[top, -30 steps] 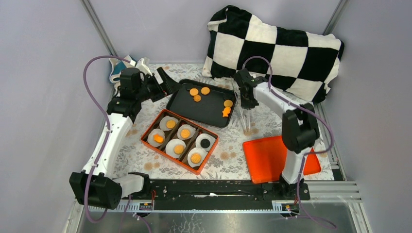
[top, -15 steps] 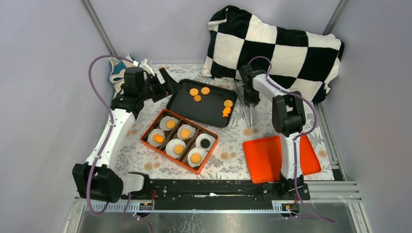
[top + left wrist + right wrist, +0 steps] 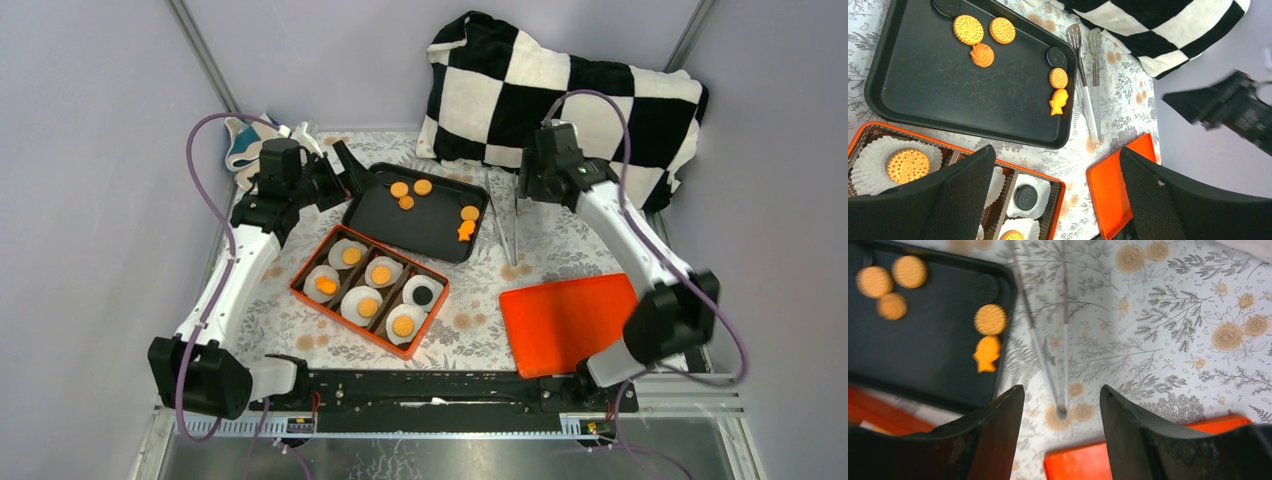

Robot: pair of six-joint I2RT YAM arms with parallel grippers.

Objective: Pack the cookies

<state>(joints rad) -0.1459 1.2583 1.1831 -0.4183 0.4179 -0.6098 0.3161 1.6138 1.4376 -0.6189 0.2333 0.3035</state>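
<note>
Several orange-yellow cookies lie on the black tray, among them a fish-shaped one. In the left wrist view the cookies show with the fish-shaped one; in the right wrist view the fish-shaped one shows too. The orange box holds white liners with cookies in them, one dark. My left gripper hangs open over the tray's far left corner, nothing between its jaws. My right gripper is open above metal tongs lying on the cloth.
An orange lid lies at the near right. A checkered pillow leans on the back wall. A crumpled cloth sits at the far left. Two dark cookies also rest on the tray.
My right gripper has opened and let go of the tongs, which now lie beside the tray. The right arm's elbow swung out to the right. The left arm barely moved.
</note>
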